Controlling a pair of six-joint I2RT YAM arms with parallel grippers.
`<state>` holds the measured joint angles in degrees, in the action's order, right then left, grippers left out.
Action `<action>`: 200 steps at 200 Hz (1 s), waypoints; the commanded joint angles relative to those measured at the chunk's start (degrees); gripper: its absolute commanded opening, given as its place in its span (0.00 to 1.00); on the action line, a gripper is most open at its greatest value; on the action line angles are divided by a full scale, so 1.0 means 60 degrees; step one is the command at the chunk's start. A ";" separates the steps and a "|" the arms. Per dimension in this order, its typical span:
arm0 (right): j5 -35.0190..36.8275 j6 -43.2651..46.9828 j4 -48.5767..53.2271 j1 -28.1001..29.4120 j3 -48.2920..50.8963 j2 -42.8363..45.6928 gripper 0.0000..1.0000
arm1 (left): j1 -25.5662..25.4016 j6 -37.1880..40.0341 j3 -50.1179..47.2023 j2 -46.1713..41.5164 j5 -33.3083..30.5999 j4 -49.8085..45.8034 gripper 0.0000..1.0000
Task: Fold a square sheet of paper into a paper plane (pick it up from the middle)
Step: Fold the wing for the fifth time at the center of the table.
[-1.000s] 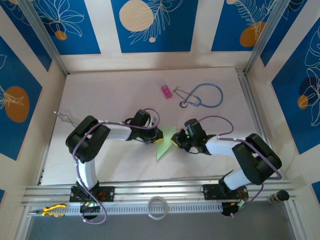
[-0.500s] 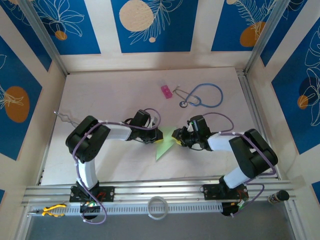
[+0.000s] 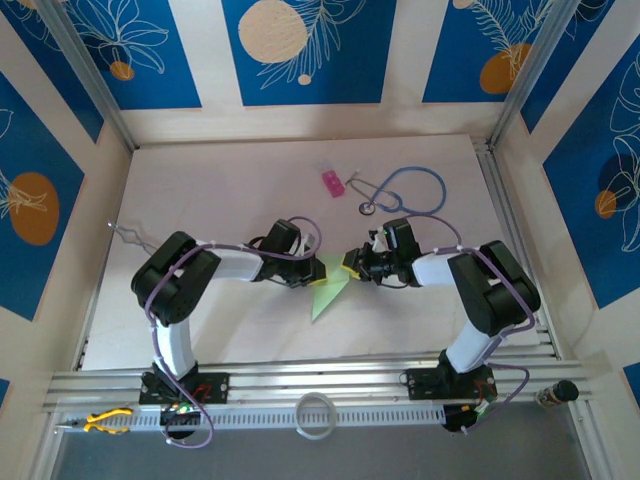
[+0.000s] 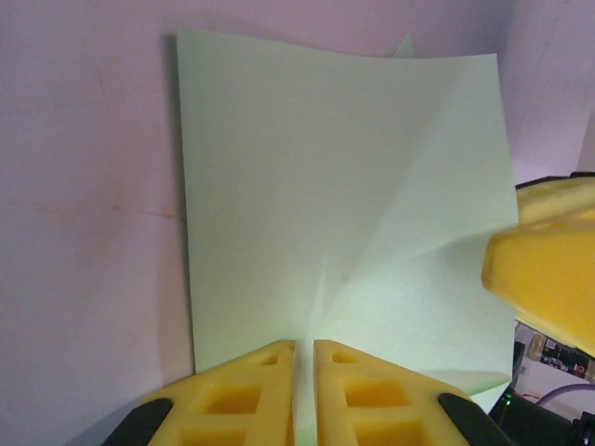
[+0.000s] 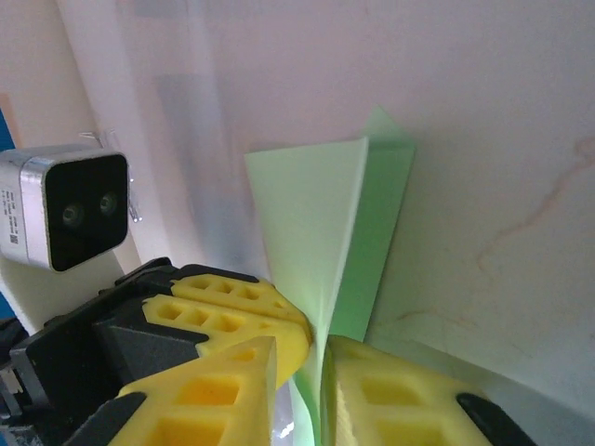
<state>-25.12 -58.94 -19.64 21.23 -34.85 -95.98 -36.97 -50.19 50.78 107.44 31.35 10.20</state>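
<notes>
The light-green square sheet of paper lies creased near the table's middle, between my two grippers. My left gripper holds its left edge. In the left wrist view the sheet spreads flat ahead, with diagonal creases, and the left gripper is shut on its near edge. My right gripper meets it from the right. In the right wrist view a raised fold of the sheet runs down between the fingers of the right gripper, which is closing on it, close against the left gripper's yellow fingers.
A small pink block and a blue stethoscope lie at the back of the table. A white ring and a yellow tool rest on the front rail. The left wrist camera sits close by the right gripper.
My right gripper has moved away from the front edge along the sheet's right side, briefly widening and closing again, and its arm has swung in. The left arm has stayed put.
</notes>
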 commanded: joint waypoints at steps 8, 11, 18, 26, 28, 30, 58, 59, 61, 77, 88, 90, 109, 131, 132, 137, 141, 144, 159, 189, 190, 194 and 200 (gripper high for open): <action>-0.0529 0.0389 0.0455 -0.0141 -0.0240 -0.0189 0.16 | 0.0085 0.0248 -0.0148 -0.0352 0.0042 -0.0004 0.16; -0.0518 0.0400 0.0482 -0.0144 -0.0250 -0.0189 0.16 | 0.0099 0.0257 -0.0133 -0.0381 0.0054 -0.0001 0.16; -0.0518 0.0408 0.0524 -0.0158 -0.0256 -0.0164 0.14 | 0.0118 0.0296 -0.0090 -0.0453 0.0092 -0.0014 0.16; -0.0488 0.0390 0.0569 -0.0168 -0.0242 -0.0146 0.12 | 0.0112 0.0321 -0.0064 -0.0535 0.0119 -0.0029 0.17; -0.0479 0.0389 0.0583 -0.0166 -0.0249 -0.0134 0.11 | 0.0116 0.0338 -0.0069 -0.0548 0.0121 -0.0033 0.17; -0.0473 0.0378 0.0597 -0.0165 -0.0243 -0.0139 0.11 | 0.0124 0.0349 -0.0055 -0.0570 0.0114 -0.0030 0.17; -0.0306 0.0181 0.0606 -0.0154 -0.0153 -0.0053 0.05 | 0.0147 0.0363 -0.0131 -0.0983 0.0117 0.0144 0.25; -0.0293 0.0153 0.0599 -0.0147 -0.0146 -0.0048 0.05 | 0.0144 0.0365 -0.0137 -0.1007 0.0119 0.0174 0.26; -0.0280 0.0125 0.0594 -0.0153 -0.0130 -0.0033 0.05 | 0.0146 0.0374 -0.0164 -0.1040 0.0128 0.0223 0.26; 0.0012 -0.0177 0.0699 -0.0154 -0.0068 0.0137 0.03 | 0.0145 0.0525 -0.0361 -0.1435 0.0076 0.0430 0.32; 0.0270 -0.0465 0.0827 -0.0138 -0.0029 0.0325 0.03 | 0.0119 0.0806 -0.0393 -0.1680 -0.0061 0.0222 0.36; 0.0315 -0.0535 0.0856 -0.0140 -0.0031 0.0361 0.03 | 0.0114 0.0877 -0.0400 -0.1746 -0.0093 0.0176 0.36; 0.1037 -0.1178 0.1253 -0.0052 0.0068 0.0856 0.03 | -0.0129 0.1664 -0.0365 -0.2199 -0.0645 -0.0679 0.39; 0.1923 -0.1913 0.1729 0.0119 0.0229 0.1533 0.03 | -0.0753 0.2850 -0.0256 -0.2627 -0.1656 -0.1768 0.42; 0.1956 -0.1948 0.1732 0.0128 0.0243 0.1558 0.03 | -0.0767 0.2898 -0.0244 -0.2642 -0.1712 -0.1814 0.42; 0.2081 -0.2115 0.1709 0.0162 0.0327 0.1681 0.03 | -0.0955 0.3147 -0.0201 -0.2709 -0.1997 -0.2041 0.43; 0.2148 -0.2260 0.1679 0.0187 0.0386 0.1763 0.02 | -0.1098 0.3358 -0.0158 -0.2728 -0.2228 -0.2182 0.43; 0.2182 -0.2368 0.1653 0.0197 0.0423 0.1827 0.02 | -0.1202 0.3512 -0.0120 -0.2741 -0.2341 -0.2353 0.43; 0.2316 -0.2783 0.1592 0.0237 0.0550 0.2043 0.02 | -0.1729 0.4220 0.0105 -0.2691 -0.3191 -0.2982 0.44; 0.2519 -0.3117 0.1708 0.0386 0.0590 0.2216 0.02 | -0.2664 0.5087 0.0461 -0.2472 -0.4604 -0.3499 0.47; 0.2525 -0.3129 0.1714 0.0386 0.0584 0.2222 0.02 | -0.2689 0.5100 0.0474 -0.2469 -0.4636 -0.3507 0.47; 0.2570 -0.3151 0.1750 0.0400 0.0581 0.2217 0.02 | -0.2789 0.5172 0.0505 -0.2427 -0.4768 -0.3502 0.47; 0.2623 -0.3163 0.1773 0.0431 0.0593 0.2233 0.02 | -0.2928 0.5247 0.0554 -0.2383 -0.4947 -0.3488 0.48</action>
<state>-11.92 -74.78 -11.25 23.05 -32.01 -83.77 -51.64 -25.45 51.42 92.12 10.85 -6.48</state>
